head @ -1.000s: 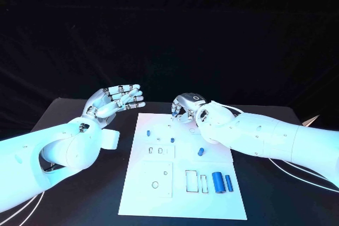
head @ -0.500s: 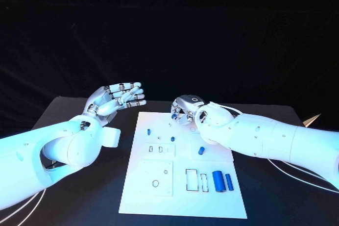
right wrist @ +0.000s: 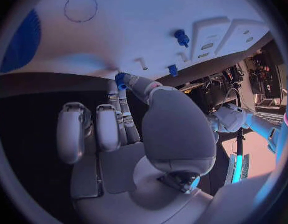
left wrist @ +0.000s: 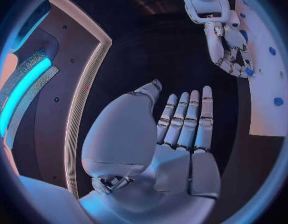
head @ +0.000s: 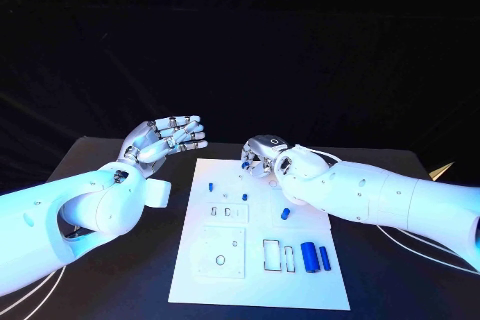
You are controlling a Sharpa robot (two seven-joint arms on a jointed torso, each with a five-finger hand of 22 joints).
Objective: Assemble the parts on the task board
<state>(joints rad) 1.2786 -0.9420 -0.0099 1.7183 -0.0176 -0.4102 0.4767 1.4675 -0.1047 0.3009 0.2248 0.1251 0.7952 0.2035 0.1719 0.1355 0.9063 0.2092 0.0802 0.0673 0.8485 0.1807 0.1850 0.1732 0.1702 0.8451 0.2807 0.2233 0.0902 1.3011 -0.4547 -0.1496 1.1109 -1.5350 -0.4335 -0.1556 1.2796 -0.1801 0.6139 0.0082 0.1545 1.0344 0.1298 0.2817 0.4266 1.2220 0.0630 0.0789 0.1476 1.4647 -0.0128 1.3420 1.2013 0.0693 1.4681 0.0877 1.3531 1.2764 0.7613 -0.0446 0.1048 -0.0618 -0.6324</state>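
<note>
We take the task board (head: 258,264) as our landmark. Our right hand (head: 264,155) hangs over its far edge, and between thumb and a fingertip it pinches 1 small blue part (right wrist: 121,79); the other fingers (right wrist: 106,127) lie curled in beside the pinch. In the left wrist view the same part (left wrist: 248,71) shows at the fingertips of the right hand (left wrist: 228,47), just at the board's edge. We cannot tell from these pictures which way the part's long axis points in the pinch, nor whether it touches the board.

From the fingertips, the open places lie toward the near end of the board: a blue peg (head: 211,187) already stands near the far left of the board, a second blue peg (head: 244,196) just nearer than it, and a loose blue piece (head: 285,213) lies toward the board's middle. 2 long blue cylinders (head: 315,257) lie side by side at the near right of the board, their long axes running from far to near.

Our left hand (head: 158,145) is raised off the board's far left corner, palm turned sideways, fingers (left wrist: 187,119) straight and apart, holding nothing. So we judge the right hand far the nearer, and the placing falls to it: the move turns on bringing the pinched part down over its seat on the board.
</note>
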